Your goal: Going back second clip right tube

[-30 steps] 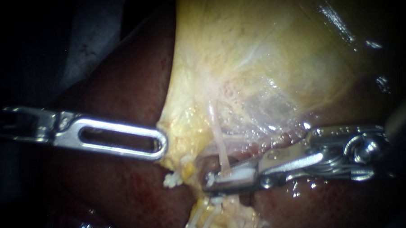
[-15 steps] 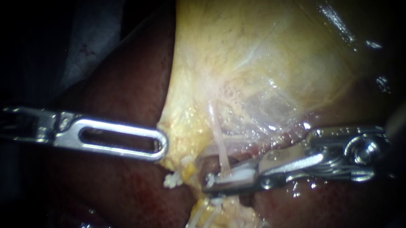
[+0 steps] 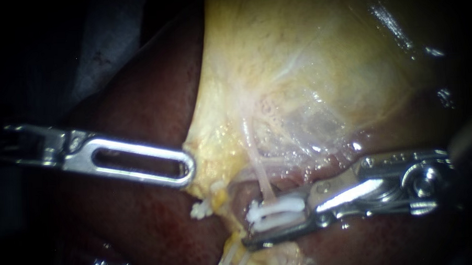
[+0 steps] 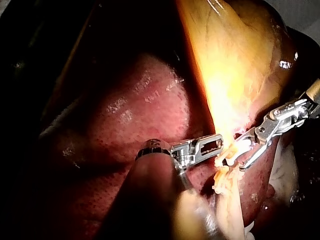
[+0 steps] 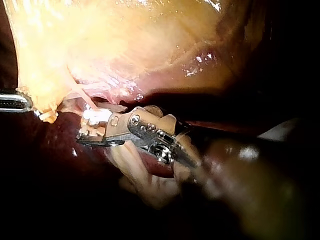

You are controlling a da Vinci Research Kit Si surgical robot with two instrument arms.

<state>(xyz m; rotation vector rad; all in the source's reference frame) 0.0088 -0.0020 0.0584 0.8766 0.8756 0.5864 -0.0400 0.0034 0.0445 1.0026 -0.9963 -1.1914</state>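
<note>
Closest in, the right instrument [image 3: 250,227] has its hand spread open around a white clip [image 3: 278,212] that sits across the thin pale tube [image 3: 258,168]. The lower half stands clear of the clip, so I'd judge it holds by itself. The tube looks soft, slick and easily torn, so nothing should grip it, and the hand should back straight off without snagging the clip. Farther in, the left instrument [image 3: 189,170] has its hand closed on the gallbladder [image 3: 296,67] edge, beside the dark liver [image 3: 145,219].
</note>
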